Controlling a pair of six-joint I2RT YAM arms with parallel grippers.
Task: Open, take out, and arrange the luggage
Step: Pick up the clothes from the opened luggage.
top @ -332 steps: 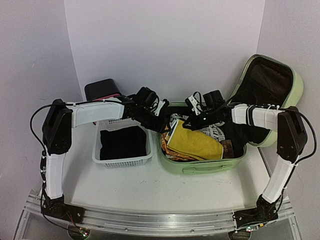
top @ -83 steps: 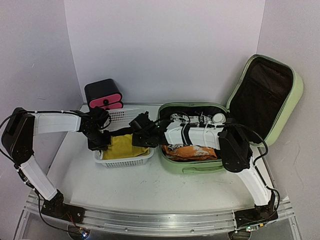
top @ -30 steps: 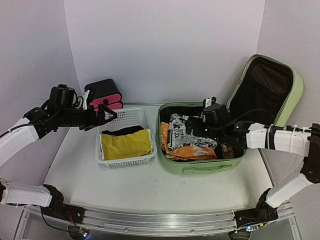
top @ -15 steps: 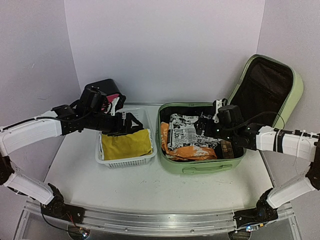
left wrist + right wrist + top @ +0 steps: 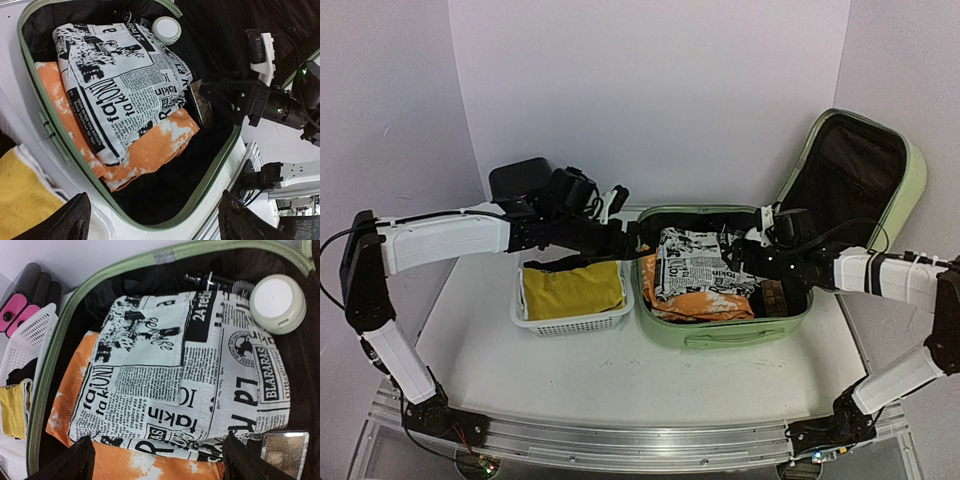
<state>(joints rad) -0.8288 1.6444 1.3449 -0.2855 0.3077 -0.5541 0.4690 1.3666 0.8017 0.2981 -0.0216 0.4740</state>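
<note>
The luggage point(image 5: 725, 333) lies open on the right half of the tabletop point(image 5: 620, 385). Its lid leans back against the wall, black lining showing. The white basket point(image 5: 570, 322) stands just beside it on the left and holds a folded yellow cloth point(image 5: 572, 288) with something dark behind it.

Inside the luggage, a newspaper-print garment point(image 5: 695, 265) lies folded on an orange garment point(image 5: 695, 303). A round white jar point(image 5: 277, 303) sits at the far rim, touching the print garment's corner, and a small shiny flat item lies near the right side.

The left gripper point(image 5: 157, 220) hangs over the luggage's left edge and the right gripper point(image 5: 162, 460) over the garments. Both sets of jaws are spread wide with nothing between them.

The step in hand looks like unpacking: the case is opened, two pieces are in the basket, and the rest remains. The next move probably calls for lowering onto the print garment, pinching it at a folded edge so it lifts as one bundle, and keeping clear of the jar.
</note>
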